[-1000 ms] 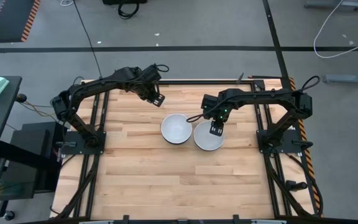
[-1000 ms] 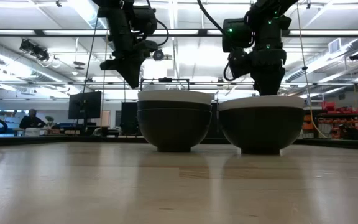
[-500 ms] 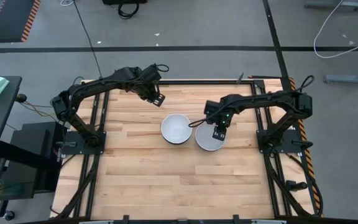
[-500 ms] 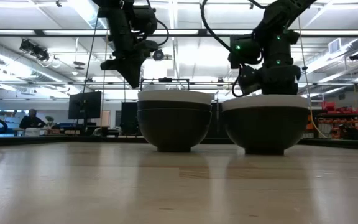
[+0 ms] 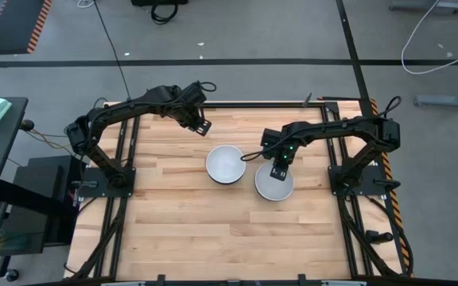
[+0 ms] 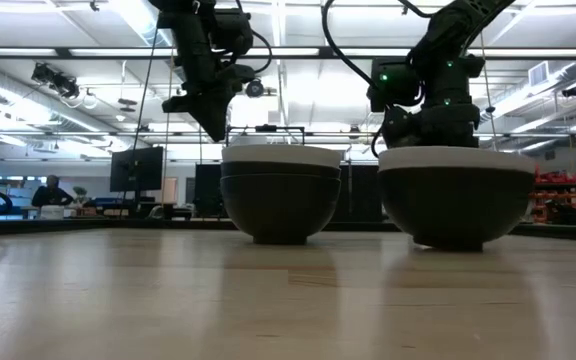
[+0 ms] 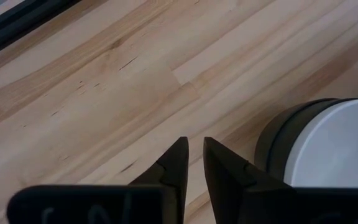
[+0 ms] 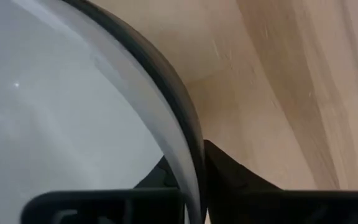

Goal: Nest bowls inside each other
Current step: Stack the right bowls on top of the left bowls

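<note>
Two stacks of bowls stand on the wooden table. The left stack shows a white bowl inside black ones. The right stack is a white bowl nested in a black one. My right gripper is at its far rim, shut on it. My left gripper hangs above the table, beyond and to the left of the left stack. Its fingers are nearly together, with nothing between them. My right gripper pinches the far rim of the right stack. One finger is inside the white bowl and the other is outside the black one. The fingers come from above, pointing down. The stack stays upright; whether its base touches the table I cannot tell.
Bare wood lies in front of both stacks, toward the near edge. Black frame rails run along the table's sides. The arm bases stand at mid left and mid right.
My right gripper has moved a little toward the near and right edges. The right stack has gone with it, away from the left stack and nearer the low camera, still upright.
</note>
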{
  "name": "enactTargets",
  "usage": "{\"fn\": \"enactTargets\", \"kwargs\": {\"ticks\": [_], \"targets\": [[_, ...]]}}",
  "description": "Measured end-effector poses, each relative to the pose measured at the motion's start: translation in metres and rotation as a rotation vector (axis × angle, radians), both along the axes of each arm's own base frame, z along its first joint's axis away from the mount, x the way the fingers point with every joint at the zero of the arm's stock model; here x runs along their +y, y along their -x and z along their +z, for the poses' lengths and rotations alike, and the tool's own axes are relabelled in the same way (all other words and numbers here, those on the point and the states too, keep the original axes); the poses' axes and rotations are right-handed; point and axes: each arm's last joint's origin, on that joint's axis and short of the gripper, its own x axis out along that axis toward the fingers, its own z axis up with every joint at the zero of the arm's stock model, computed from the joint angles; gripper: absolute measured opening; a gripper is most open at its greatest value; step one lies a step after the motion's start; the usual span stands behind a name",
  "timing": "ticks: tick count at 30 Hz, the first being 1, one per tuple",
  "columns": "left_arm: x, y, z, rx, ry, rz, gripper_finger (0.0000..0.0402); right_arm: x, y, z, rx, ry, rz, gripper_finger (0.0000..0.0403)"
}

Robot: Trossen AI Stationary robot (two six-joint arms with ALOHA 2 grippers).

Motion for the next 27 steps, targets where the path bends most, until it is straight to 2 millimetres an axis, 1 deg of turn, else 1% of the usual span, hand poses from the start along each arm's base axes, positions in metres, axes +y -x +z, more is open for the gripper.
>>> {"fn": "enactTargets", "kwargs": {"ticks": [1,8,12,18,23,27], "targets": [[0.0,0.0,0.0,0.0,0.0,0.0,0.0054,0.0,0.0,0.0,0.0,0.001,0.0,0.0025],[0.0,-0.001,0.0,-0.007,-0.007,-0.006,0.0053,0.0,0.0,0.0,0.003,0.006,0.001,0.0024],[0.003,0.001,0.0,0.007,-0.028,-0.013,0.0058,-0.002,-0.004,0.009,0.005,0.041,0.023,0.0024],[0.017,0.009,0.0,0.019,-0.043,0.027,0.0055,-0.007,-0.017,0.044,-0.021,0.101,0.052,0.0024],[0.03,0.019,0.0,0.041,-0.055,0.018,0.0044,-0.011,-0.026,0.083,-0.057,0.145,0.074,0.0024],[0.039,0.033,-0.002,0.107,-0.031,0.009,0.0035,-0.013,-0.032,0.117,-0.134,0.169,0.079,0.0024]]}}
